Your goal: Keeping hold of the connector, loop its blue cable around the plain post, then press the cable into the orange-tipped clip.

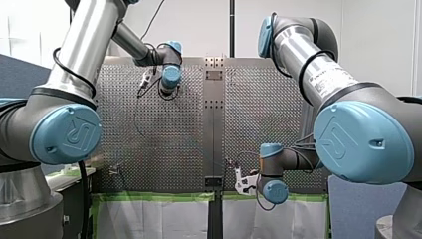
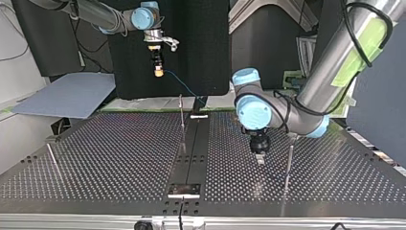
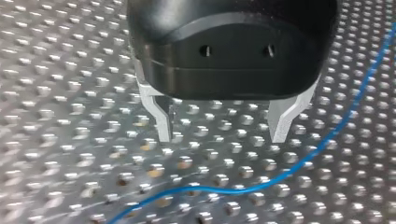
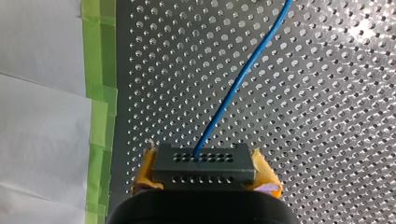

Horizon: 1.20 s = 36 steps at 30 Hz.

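Observation:
My right gripper (image 4: 205, 176) has its yellow pads shut on a dark grey connector (image 4: 203, 161), and the blue cable (image 4: 238, 84) runs out of the connector over the perforated plate. In the top view this gripper (image 2: 158, 71) hangs high above the table's far edge, with the cable (image 2: 179, 81) dropping towards the centre strip. My left gripper (image 3: 224, 128) is open just above the plate, its metal fingers (image 3: 163, 119) bare. The cable (image 3: 280, 177) lies ahead of them, untouched. A thin post (image 2: 288, 165) stands right beside that gripper (image 2: 260, 157). I cannot make out an orange-tipped clip anywhere.
Another thin post (image 2: 182, 122) stands by the dark centre strip (image 2: 191, 158), and a third (image 2: 52, 160) at the top view's left. Green tape (image 4: 100, 98) and white sheet border the plate under my right gripper. A grey board (image 2: 67, 96) lies off the table's far left corner.

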Tool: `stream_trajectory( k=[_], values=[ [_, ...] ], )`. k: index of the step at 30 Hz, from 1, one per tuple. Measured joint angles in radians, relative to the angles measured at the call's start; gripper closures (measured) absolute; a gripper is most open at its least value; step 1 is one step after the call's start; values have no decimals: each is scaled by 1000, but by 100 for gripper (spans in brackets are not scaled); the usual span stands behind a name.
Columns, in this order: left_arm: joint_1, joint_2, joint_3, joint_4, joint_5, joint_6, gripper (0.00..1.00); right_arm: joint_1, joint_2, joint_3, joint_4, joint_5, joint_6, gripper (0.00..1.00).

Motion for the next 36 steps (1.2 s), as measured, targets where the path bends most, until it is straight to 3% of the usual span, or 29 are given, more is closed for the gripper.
stream_trajectory(
  k=[18,36],
  values=[
    [7,-125,-1,41,-44,14,1,1,0,0,-1,1,0,100],
    [12,-201,7,72,-12,3,1,1,0,0,-1,0,0,100]
  ],
)
